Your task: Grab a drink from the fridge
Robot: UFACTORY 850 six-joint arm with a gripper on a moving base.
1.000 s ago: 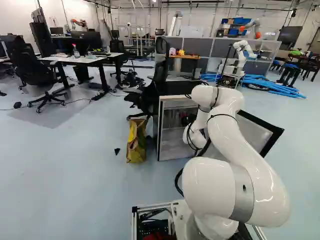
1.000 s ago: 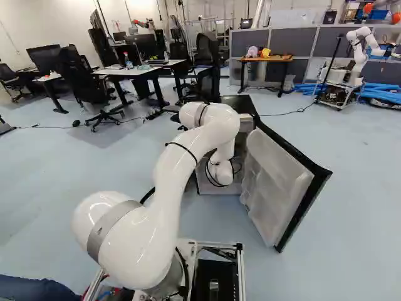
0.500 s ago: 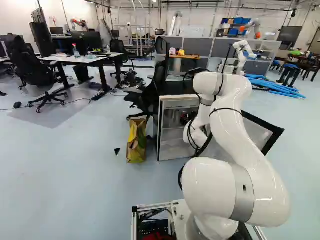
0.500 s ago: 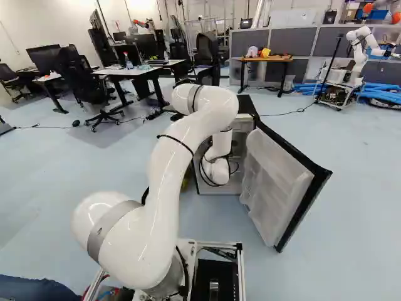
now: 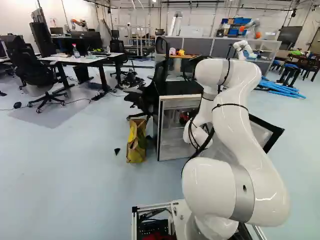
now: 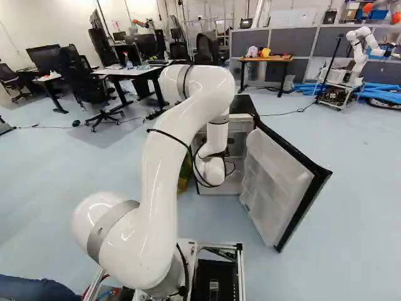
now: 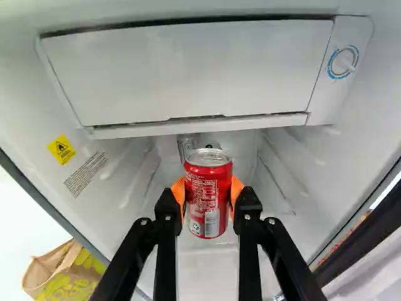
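A white, round-jointed robot arm point(image 6: 164, 175) rises from its base joint, arches up and forward to a high elbow, then folds downward, its wrist lowered before a compact fridge. The fridge point(image 5: 182, 89), black-topped with a pale interior, stands open ahead of the base. Its black-edged door point(image 6: 276, 182), lined with translucent shelves, is swung wide to the right in the right base view. A brown paper bag with green and yellow print point(image 5: 136, 144) stands on the floor beside the fridge, on the side away from the door. Across the upper interior runs a white freezer flap point(image 7: 188, 75). The black two-fingered gripper point(image 5: 189, 118) reaches toward the interior; in the wrist view, its orange pads point(image 7: 179, 193) press a red aluminum drink can point(image 7: 208, 197) from two sides. The can is pinched upright between the fingertips, seen against the space under the flap; how deep it sits within the fridge cannot be told. Beyond it, partly hidden, is a silver can point(image 7: 186, 145). A white control dial with blue markings point(image 7: 343, 62) is set beside the flap, and a yellow warning label point(image 7: 61, 149) marks the opposite inner wall.
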